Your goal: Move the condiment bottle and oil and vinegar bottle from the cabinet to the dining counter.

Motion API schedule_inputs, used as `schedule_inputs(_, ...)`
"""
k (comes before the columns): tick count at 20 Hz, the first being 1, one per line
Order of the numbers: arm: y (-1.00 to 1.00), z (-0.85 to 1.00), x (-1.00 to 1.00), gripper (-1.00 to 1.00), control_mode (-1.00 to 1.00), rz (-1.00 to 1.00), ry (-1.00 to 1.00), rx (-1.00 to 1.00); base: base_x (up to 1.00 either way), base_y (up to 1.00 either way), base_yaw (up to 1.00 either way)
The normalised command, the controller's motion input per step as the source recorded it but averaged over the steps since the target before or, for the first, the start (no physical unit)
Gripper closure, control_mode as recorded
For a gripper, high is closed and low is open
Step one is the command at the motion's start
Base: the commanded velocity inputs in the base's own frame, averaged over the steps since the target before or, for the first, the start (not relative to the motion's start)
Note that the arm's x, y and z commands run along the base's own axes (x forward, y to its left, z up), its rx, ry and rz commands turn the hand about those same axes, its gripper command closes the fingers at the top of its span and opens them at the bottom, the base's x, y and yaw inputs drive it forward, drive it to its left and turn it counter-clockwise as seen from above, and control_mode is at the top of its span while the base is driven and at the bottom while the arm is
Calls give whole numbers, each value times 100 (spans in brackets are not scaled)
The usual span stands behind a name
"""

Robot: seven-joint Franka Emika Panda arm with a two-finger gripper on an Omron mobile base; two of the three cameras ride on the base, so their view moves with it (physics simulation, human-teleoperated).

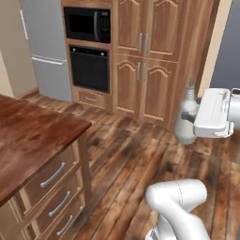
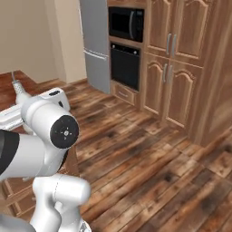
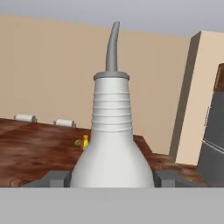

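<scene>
We carry the oil and vinegar bottle (image 3: 112,135) upright, the gripper (image 3: 112,178) pinching its rounded body, above the floor beside the dining counter (image 1: 28,136). Keep the spout vertical and set it well inside the edge.

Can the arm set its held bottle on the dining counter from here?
Probably not yet: the tool grips the oil and vinegar bottle over open floor, the dining counter off to its left.
</scene>
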Motion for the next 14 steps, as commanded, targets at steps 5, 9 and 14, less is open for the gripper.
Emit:
schedule_inputs(5, 0, 0, 0, 100, 100, 0, 0, 0, 54, -4, 37)
schedule_inputs(9, 0, 0, 0, 100, 100, 0, 0, 0, 41, -24, 38)
schedule_inputs(14, 0, 0, 0, 100, 100, 0, 0, 0, 37, -52, 38)
